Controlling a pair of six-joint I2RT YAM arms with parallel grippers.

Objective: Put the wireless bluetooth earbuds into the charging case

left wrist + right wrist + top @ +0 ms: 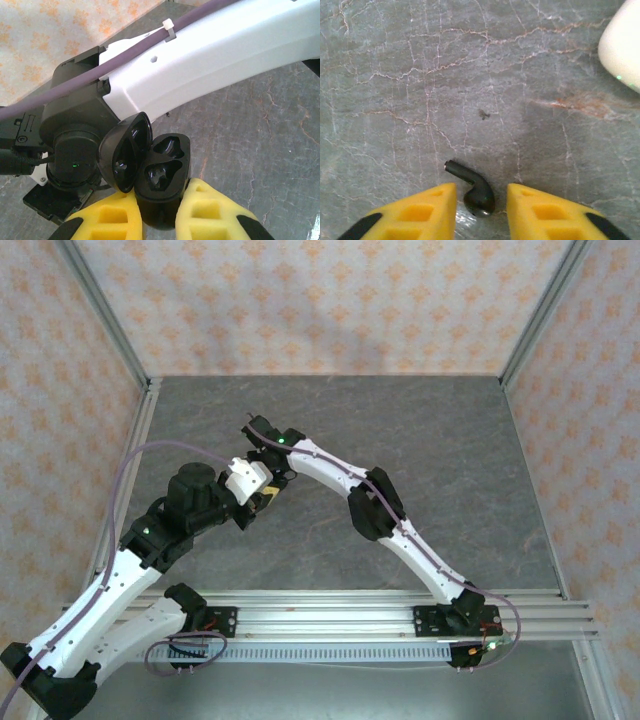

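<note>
"Anything cut off?"

"The white case (pixel 622 47), clipped at the frame's corner, well apart from the black earbud (pixel 477 198)."

"The claws?"

"Right claw (pixel 480 189) is spread, that earbud lying on the counter (pixel 395 75) between its fingers. Left claw (pixel 161 194) is clamped on the open black case (pixel 165 165)."

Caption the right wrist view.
Right gripper open around a black earbud lying on the stone table, white case nearby.

The charging case (pixel 162 175) sits clamped between the left gripper (pixel 161 202) fingers at 6 o'clock, its lid (pixel 125 152) swung to the base's 9 o'clock. The right arm (pixel 210 55) crosses behind it, from 9 to 2 o'clock. An earbud (pixel 475 192) lies on the table (pixel 420 75) between the right gripper (pixel 481 200) fingers, which stand apart on either side, its stem toward 10 o'clock. A second case (pixel 622 47) lies at 2 o'clock, well apart.
</note>
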